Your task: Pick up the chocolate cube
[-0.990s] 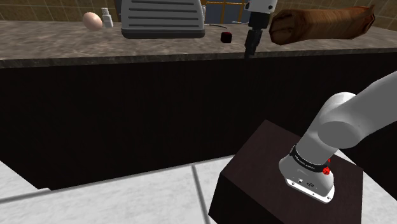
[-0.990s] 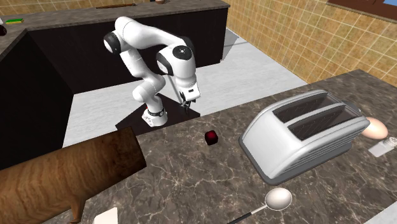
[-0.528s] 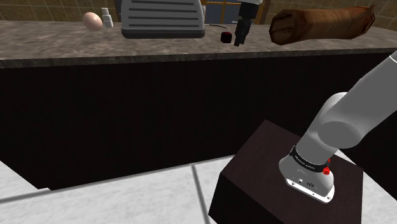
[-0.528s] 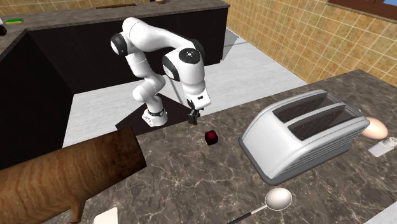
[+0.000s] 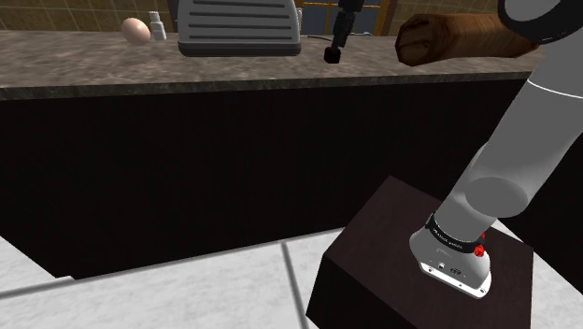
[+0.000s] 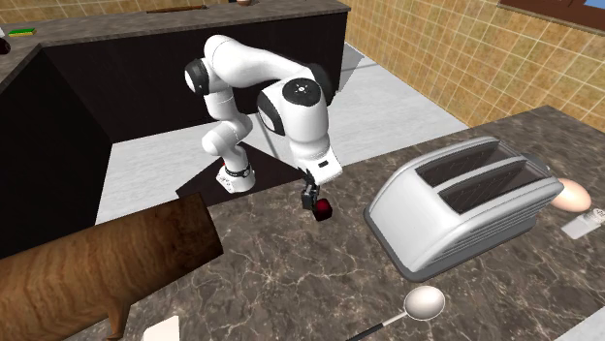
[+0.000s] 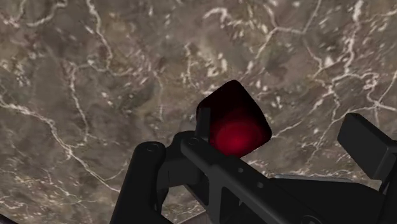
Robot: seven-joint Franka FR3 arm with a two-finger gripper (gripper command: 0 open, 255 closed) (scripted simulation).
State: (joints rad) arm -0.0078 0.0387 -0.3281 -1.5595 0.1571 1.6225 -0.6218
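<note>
The approach looked nearly done, while the grasp itself was not yet made. In the middle of the second exterior view, the claw (image 6: 310, 196) hung low over the marbled tabletop (image 6: 291, 281), its tip just beside the dark red cube (image 6: 322, 209). The cube sat flat on the stone, to the left of the grey toaster (image 6: 463, 199) and apart from it.

At the top centre of the shoulder view, the claw (image 5: 337, 34) pointed down at the cube (image 5: 332, 56) from just above.

In the wrist view, the claw's black fingers (image 7: 368, 145) were spread. The cube (image 7: 234, 121) lay between and a little beyond them, with tabletop showing on either side. Neither finger appeared to touch it, though the nearer finger overlapped its lower edge, so contact there could not be ruled out.

By my judgement, the reach and rough alignment were complete. What remained was a short final descent to bring the fingers around the cube's sides, then the closing and the lift. The cube was small, so a slightly off-centre closing could push it aside.
</note>
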